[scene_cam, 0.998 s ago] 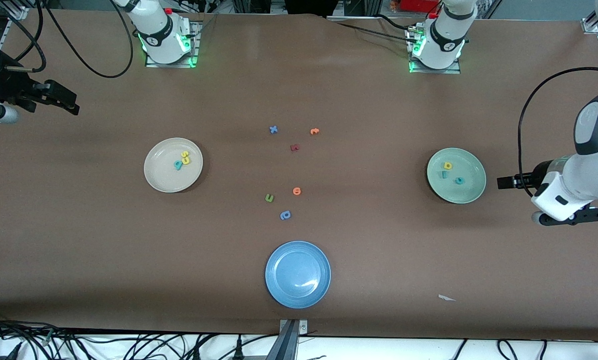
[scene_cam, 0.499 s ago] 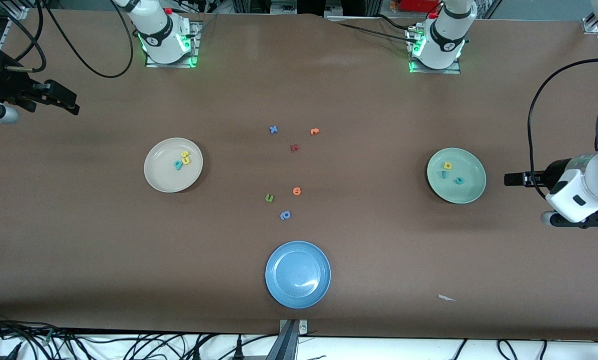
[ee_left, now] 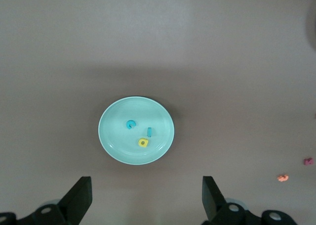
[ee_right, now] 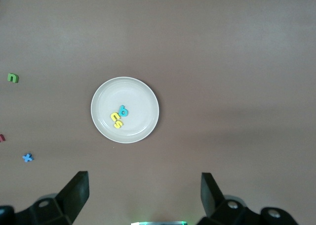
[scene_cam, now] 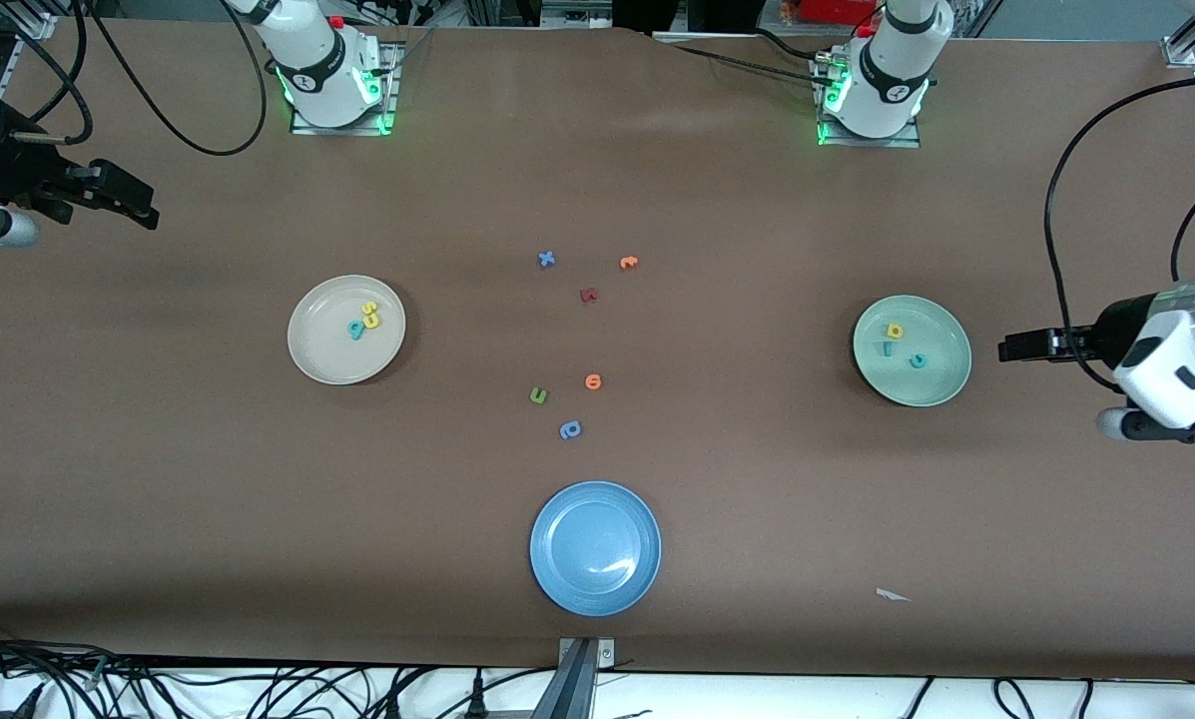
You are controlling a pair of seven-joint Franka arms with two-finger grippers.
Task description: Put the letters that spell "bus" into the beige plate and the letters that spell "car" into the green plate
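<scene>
The beige plate (scene_cam: 325, 356) holds a teal "b" (scene_cam: 355, 329), a yellow "u" (scene_cam: 371, 320) and a yellow "s" (scene_cam: 367, 308). The right wrist view shows that plate (ee_right: 143, 94) with the "b" (ee_right: 123, 110) beside the two yellow letters. In the green plate (scene_cam: 933, 384) lie a yellow "a" (scene_cam: 895, 331), a teal "r" (scene_cam: 887, 349) and a teal "c" (scene_cam: 918, 360); the left wrist view shows this plate (ee_left: 112, 136) too. My left gripper (scene_cam: 1014, 350) (ee_left: 146, 195) hangs open and empty over bare table beside the green plate. My right gripper (scene_cam: 133, 200) (ee_right: 144, 190) waits open and empty at the right arm's end.
A blue plate (scene_cam: 557, 579) stands empty near the front edge. Loose letters lie mid-table: a blue x (scene_cam: 546, 259), two orange ones (scene_cam: 628, 263) (scene_cam: 593, 381), a dark red one (scene_cam: 588, 295), a green one (scene_cam: 538, 396) and a periwinkle one (scene_cam: 570, 429). A white scrap (scene_cam: 893, 595) lies near the front.
My left arm's wrist has risen and turned slightly, fingers still wide. The right arm and all letters have not moved.
</scene>
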